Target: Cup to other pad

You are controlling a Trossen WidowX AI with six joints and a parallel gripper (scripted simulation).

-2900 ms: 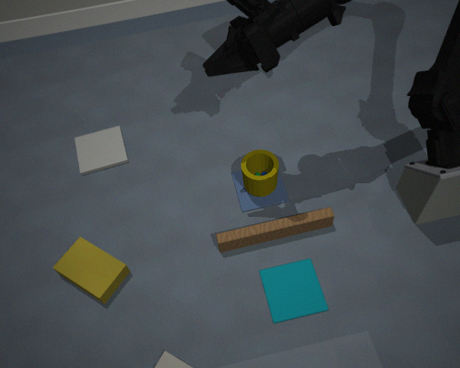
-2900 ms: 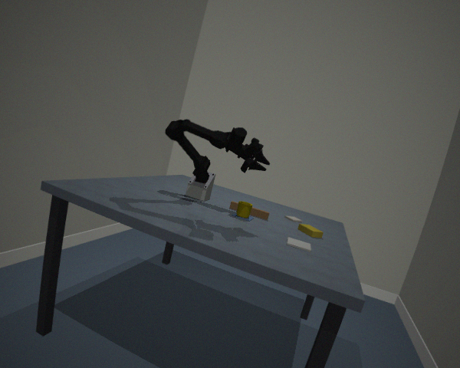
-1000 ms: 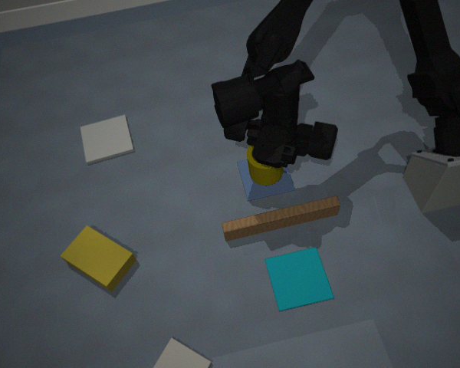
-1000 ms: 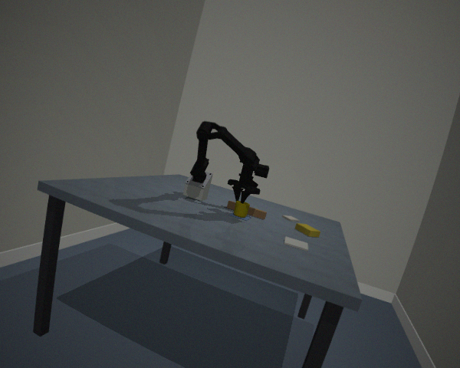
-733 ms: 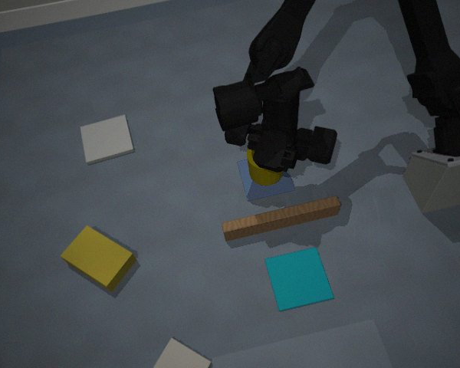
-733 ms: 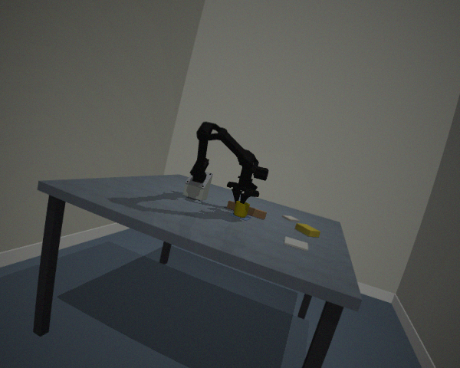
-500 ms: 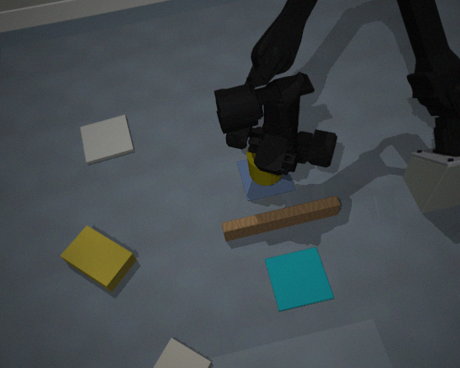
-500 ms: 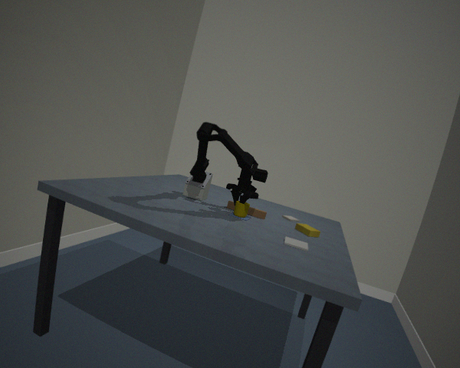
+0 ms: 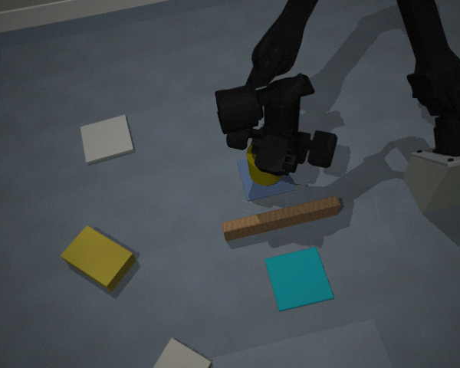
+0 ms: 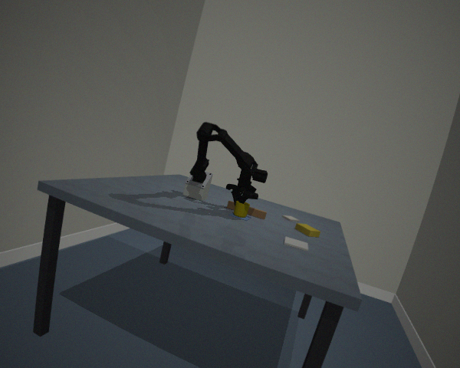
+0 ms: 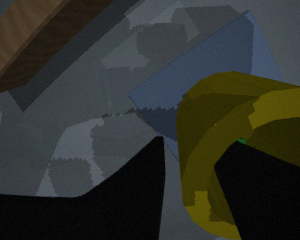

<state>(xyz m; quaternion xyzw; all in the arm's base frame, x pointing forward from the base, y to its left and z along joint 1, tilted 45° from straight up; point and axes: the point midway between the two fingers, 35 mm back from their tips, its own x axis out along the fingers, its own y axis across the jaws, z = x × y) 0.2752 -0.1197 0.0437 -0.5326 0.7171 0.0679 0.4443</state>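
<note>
With the black parallel-jaw gripper (image 9: 267,168) closing around the yellow marble-filled cup (image 9: 261,176) on the pale blue pad (image 9: 268,188), an off-centre pinch could tip it, spilling marbles near the wooden bar (image 9: 281,218).

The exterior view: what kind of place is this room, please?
Probably a bare test room for robot handling trials: one table with the arm bolted on it, plain walls and floor, and only a yellow cup, pads and blocks set out.
</note>
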